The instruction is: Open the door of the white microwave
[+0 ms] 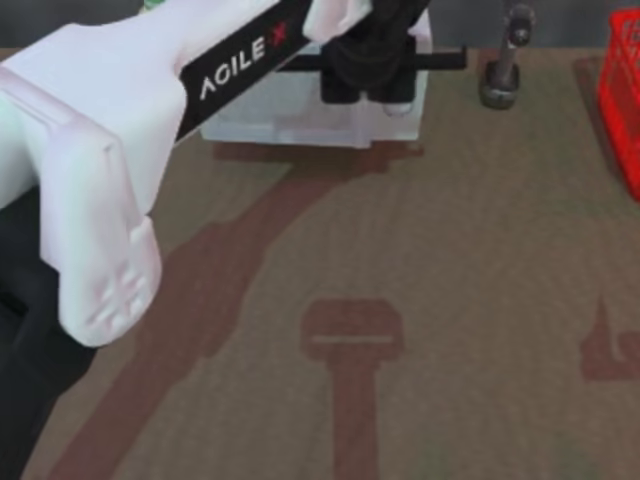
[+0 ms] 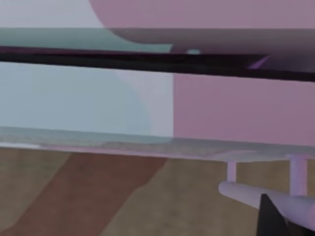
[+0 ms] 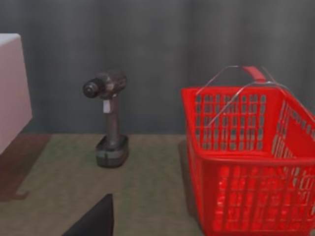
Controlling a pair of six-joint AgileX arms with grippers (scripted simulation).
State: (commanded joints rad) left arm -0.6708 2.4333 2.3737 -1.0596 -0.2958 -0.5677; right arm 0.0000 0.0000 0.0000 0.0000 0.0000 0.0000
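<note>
The white microwave (image 1: 300, 120) stands at the back centre of the table, partly hidden under my left arm. My left gripper (image 1: 368, 92) hangs at its front, its two dark fingers close together. In the left wrist view the door (image 2: 147, 145) shows as a pale strip seen almost edge-on. A pale round handle bar (image 2: 243, 191) stands off the strip on two short posts. One dark fingertip (image 2: 271, 219) lies against that bar; the other is hidden. How far the door stands from the body I cannot tell. Of the right gripper, only one dark fingertip (image 3: 98, 219) shows, low over the table.
A grey power drill (image 1: 500, 70) stands upright to the right of the microwave. A red wire basket (image 1: 622, 100) sits at the table's right edge, close to the right wrist camera. The white block at that view's edge is the microwave's side (image 3: 12, 88).
</note>
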